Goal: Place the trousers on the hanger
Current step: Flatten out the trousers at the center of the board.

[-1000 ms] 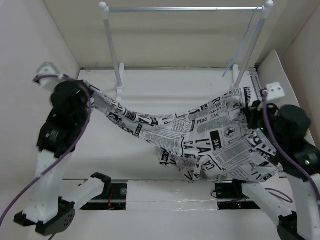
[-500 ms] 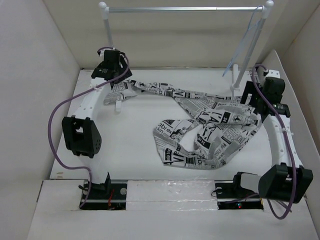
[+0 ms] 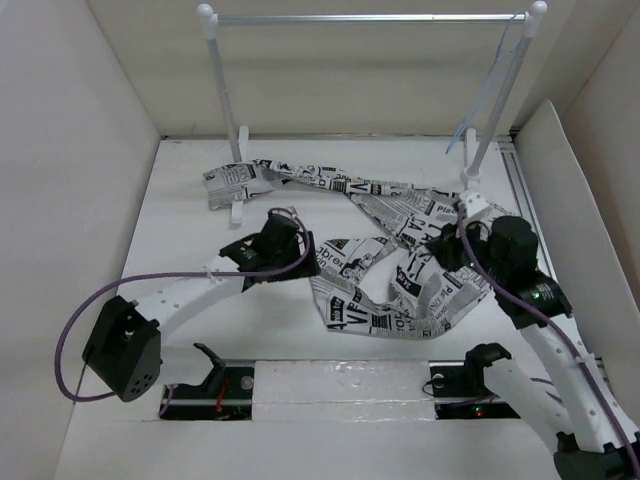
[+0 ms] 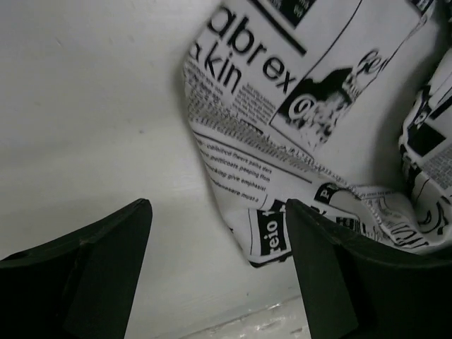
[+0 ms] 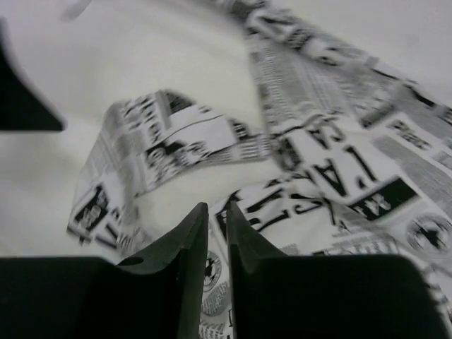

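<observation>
Only overhead do I see the hanger (image 3: 484, 95), upper right, and the trousers (image 3: 390, 210) stretching upper-left to lower-right; wrist views show left gripper (image 4: 215, 261) spread wide, right gripper (image 5: 217, 261) closed.

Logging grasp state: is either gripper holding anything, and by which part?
Nothing is held. The left gripper is open over an edge of the trousers; the right gripper is shut with no cloth pinched.

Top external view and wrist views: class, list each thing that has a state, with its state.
trousers: crumpled on the table, off the hanger
hanger: hooked on the rack crossbar, bare
left end effector: open, empty
right end effector: shut, empty
rack: upright
</observation>
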`<action>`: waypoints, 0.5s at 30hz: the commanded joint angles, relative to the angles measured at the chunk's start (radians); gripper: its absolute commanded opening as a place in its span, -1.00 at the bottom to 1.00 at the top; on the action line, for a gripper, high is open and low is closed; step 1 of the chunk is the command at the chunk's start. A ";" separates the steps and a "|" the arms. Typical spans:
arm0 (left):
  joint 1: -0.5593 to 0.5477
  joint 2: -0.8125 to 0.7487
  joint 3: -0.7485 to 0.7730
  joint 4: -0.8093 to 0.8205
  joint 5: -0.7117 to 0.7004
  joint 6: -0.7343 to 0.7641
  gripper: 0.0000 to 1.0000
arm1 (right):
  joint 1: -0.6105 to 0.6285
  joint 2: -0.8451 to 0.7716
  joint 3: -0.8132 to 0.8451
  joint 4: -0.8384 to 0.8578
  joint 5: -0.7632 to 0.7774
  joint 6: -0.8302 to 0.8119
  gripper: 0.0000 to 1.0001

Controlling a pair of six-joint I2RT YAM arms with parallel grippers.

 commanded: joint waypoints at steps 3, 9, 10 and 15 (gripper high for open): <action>-0.032 0.086 -0.162 0.250 0.107 -0.158 0.54 | 0.285 0.032 -0.081 -0.048 -0.041 -0.009 0.05; -0.032 0.255 -0.034 0.324 0.099 -0.109 0.57 | 0.418 0.112 -0.080 -0.058 0.085 0.013 0.66; -0.041 0.258 -0.033 0.335 0.094 -0.112 0.58 | 0.418 0.122 -0.084 -0.069 0.145 0.064 0.68; -0.041 0.296 -0.065 0.394 0.108 -0.117 0.59 | 0.269 0.051 -0.245 -0.017 0.195 0.155 0.73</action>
